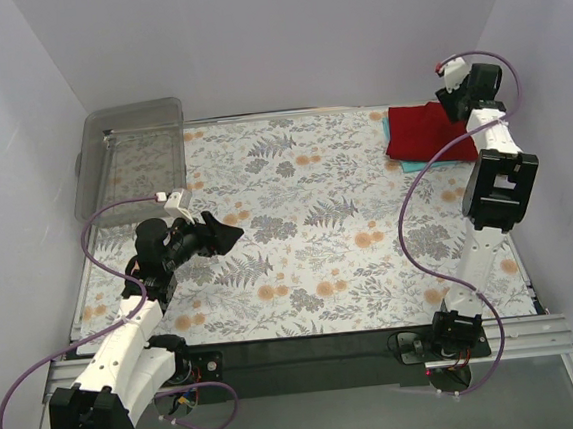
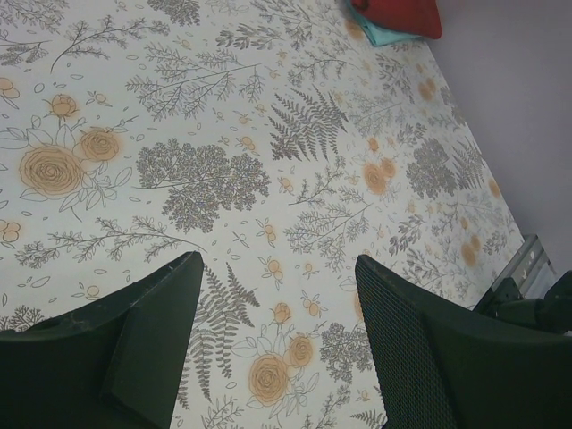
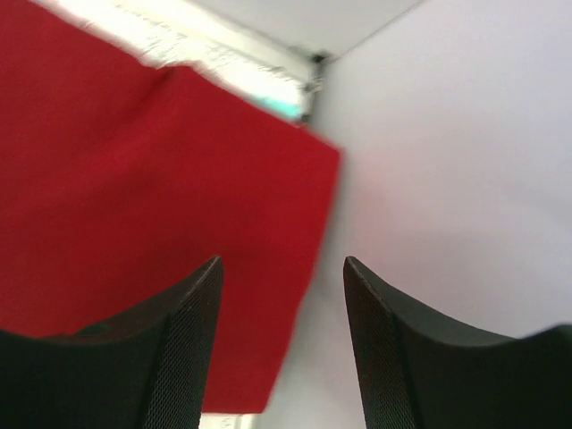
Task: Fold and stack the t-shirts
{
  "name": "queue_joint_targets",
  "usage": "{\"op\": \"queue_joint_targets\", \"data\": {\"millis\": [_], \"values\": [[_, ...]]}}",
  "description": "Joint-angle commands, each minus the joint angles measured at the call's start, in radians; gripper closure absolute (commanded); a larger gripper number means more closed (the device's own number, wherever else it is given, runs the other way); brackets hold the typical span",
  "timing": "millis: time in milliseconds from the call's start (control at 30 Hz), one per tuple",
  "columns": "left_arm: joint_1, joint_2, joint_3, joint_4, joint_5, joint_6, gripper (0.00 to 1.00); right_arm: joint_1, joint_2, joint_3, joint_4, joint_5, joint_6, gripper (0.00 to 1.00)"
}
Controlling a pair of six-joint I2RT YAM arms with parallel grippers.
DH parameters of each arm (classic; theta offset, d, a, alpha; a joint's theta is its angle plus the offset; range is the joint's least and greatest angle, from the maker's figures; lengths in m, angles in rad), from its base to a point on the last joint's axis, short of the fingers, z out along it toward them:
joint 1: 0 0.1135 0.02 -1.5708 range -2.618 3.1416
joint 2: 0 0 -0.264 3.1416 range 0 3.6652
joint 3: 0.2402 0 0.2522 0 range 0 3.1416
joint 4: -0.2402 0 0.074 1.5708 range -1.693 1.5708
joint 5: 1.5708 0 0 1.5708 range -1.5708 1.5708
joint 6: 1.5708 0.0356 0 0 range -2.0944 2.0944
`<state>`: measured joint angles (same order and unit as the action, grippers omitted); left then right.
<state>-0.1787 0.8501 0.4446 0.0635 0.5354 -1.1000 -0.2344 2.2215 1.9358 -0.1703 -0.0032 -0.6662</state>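
Observation:
The folded deep red t-shirt (image 1: 423, 132) lies at the table's far right, on top of the light teal t-shirt (image 1: 415, 164), of which only an edge shows. Both also show in the left wrist view, the red shirt (image 2: 402, 15) over the teal shirt (image 2: 382, 34). My right gripper (image 1: 449, 95) is open and empty, above the red shirt's (image 3: 152, 197) right edge by the wall, its midpoint (image 3: 281, 268) over that edge. My left gripper (image 1: 223, 230) is open and empty over the left part of the table, its midpoint (image 2: 277, 268) above bare floral cloth.
A clear plastic bin (image 1: 131, 158) stands at the far left. The floral tablecloth (image 1: 308, 233) covers the table. White walls close in on the left, back and right. A purple cable (image 1: 434, 176) of the right arm hangs beside the shirts.

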Motion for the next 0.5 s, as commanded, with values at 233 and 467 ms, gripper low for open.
{"op": "queue_joint_targets", "data": {"millis": [233,467], "values": [[0.002,0.001,-0.014,0.030,0.017,-0.004,0.36,0.085,-0.131,-0.155,-0.164,-0.408,0.091,0.47],[0.002,-0.016,-0.024,0.030,0.017,-0.004,0.36,0.185,-0.120,-0.178,-0.167,-0.291,0.152,0.45]]}}
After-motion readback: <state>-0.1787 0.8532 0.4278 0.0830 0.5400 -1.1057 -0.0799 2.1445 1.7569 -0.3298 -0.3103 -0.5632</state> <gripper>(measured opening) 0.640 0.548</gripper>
